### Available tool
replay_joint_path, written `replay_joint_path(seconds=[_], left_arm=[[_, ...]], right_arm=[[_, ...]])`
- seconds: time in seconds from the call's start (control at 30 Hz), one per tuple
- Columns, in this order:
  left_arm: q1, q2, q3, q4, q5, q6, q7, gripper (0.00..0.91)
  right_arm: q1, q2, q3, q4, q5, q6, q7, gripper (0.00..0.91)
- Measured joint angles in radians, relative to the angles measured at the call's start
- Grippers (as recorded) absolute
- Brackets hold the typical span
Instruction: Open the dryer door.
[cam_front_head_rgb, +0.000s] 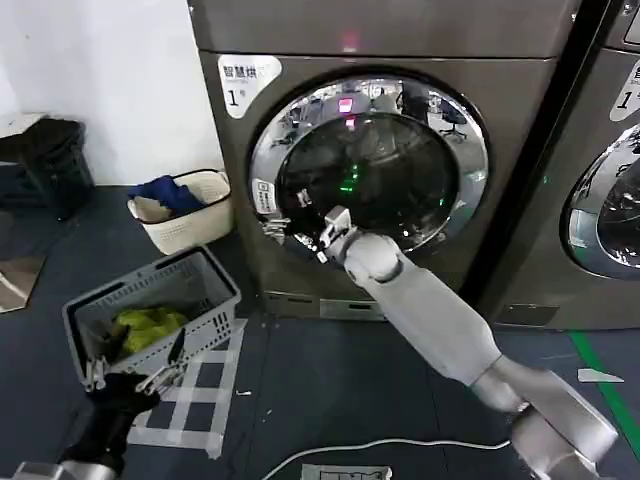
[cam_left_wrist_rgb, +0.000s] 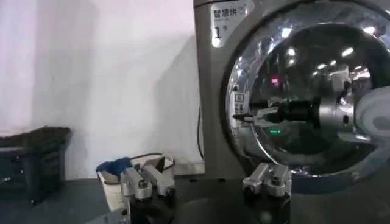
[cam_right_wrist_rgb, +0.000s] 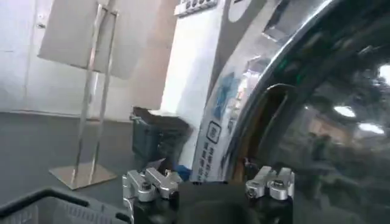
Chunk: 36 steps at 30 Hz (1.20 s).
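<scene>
The right arm is stretched forward and up from the low right, its silver forearm straight and its wrist bent a little, so that the right gripper (cam_front_head_rgb: 285, 231) is at the far end with its fingers (cam_left_wrist_rgb: 242, 116) spread wide. The left gripper (cam_front_head_rgb: 130, 375) is low and near the body, on a dark wrist, with its fingers (cam_left_wrist_rgb: 141, 182) wide apart.

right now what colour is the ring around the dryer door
Shiny chrome silver ring on the dryer door, best in head view.

The left tool (cam_left_wrist_rgb: 207, 182) hangs open low, while the right tool (cam_left_wrist_rgb: 244, 116) touches the dryer door (cam_left_wrist_rgb: 317, 91) ring.
</scene>
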Motion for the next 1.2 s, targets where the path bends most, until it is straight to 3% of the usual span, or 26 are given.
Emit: replay_joint_path(seconds=[0.63,0.93,1.2], left_arm=[[-0.001,0.000,-0.009,0.000,-0.001,-0.007,0.004,0.907],[-0.028,0.019,-0.037,0.036,-0.036,-0.059,0.060,0.907],[-0.119,0.061,-0.044,0.092,-0.090,-0.034,0.107,0.907]], right_arm=[[0.068,0.074,-0.050,-0.099,0.002,0.007,-0.063,0.907],[0.063,0.031,-0.071,-0.063,0.052,0.021,-0.177,0.907],[0.041,-0.031,-0.075,-0.001,0.099,0.022,-0.251,0.907]])
